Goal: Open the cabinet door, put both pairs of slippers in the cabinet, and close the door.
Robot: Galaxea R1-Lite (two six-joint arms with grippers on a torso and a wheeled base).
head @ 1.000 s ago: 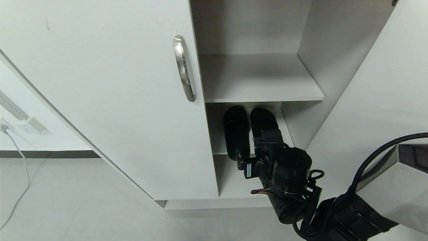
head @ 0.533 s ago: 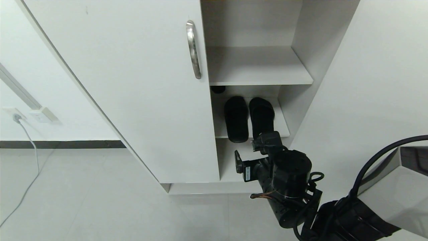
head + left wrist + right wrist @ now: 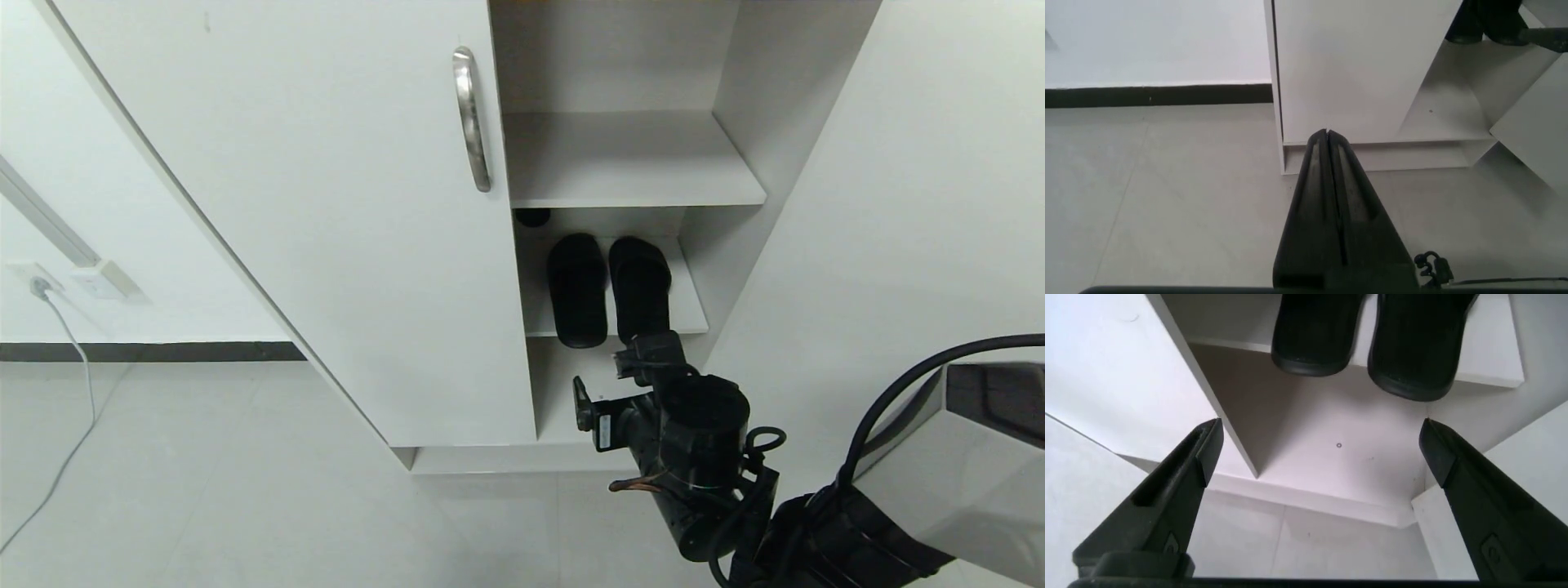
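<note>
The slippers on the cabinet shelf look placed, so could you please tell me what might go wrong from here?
1. The slippers overhang the front edge of the shelf at the heels, so the open door may catch or shove them when it closes.
2. The open right gripper hangs close below those heels; lifting it could knock a slipper off.
3. That gripper sits between the door and the cabinet, so swinging the door may hit it.

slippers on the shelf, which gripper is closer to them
Right. The right gripper hangs open just before the heels of the slippers; the left gripper is shut over the floor, before the closed door.
</note>
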